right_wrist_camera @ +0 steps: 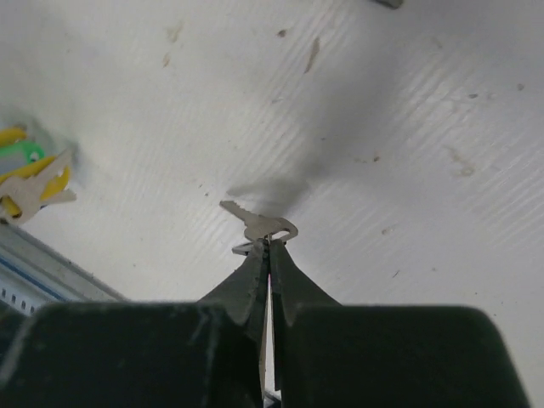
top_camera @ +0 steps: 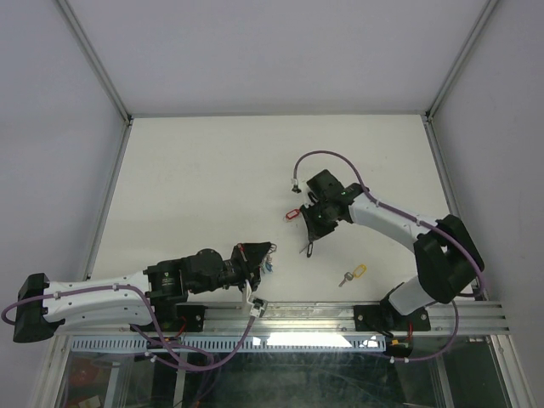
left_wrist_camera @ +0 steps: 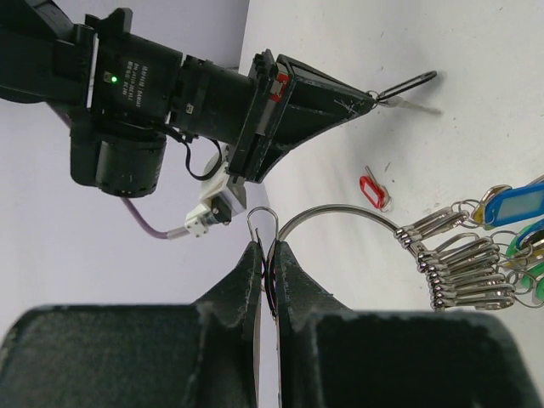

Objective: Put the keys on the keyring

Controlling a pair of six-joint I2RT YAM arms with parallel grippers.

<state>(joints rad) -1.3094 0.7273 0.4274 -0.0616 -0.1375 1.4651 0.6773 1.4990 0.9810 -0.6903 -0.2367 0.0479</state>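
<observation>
**At the Near Table Edge: Both Grippers Closed on Metal Parts**

Nearest the arm bases, an extruded aluminium rail (top_camera: 340, 316) runs along the front of the table. Just beyond it, the left gripper (left_wrist_camera: 268, 255) has its jaws pressed together on the thin silver wire keyring (left_wrist_camera: 340, 212). A bunch of silver keys with blue and green plastic heads (left_wrist_camera: 463, 272) hangs from the ring's right side on small metal clips. To the right, near the rail, a loose yellow-headed key (top_camera: 353, 274) lies flat on the surface, well apart from both grippers.

Farther out, the right gripper (right_wrist_camera: 269, 246) is fully closed and pinches a single small silver key (right_wrist_camera: 262, 225) at its head end. The blade points away and to the left, close over the surface; whether it touches cannot be told. A small red plastic tag (top_camera: 289, 214) lies on the table just beyond this gripper.

The white matte table (top_camera: 212, 170) shows fine ribbing, faint scuffs and specks in the right wrist view. Pale grey walls (top_camera: 272, 51) with aluminium corner posts (top_camera: 93, 55) enclose it at the back and sides.
</observation>
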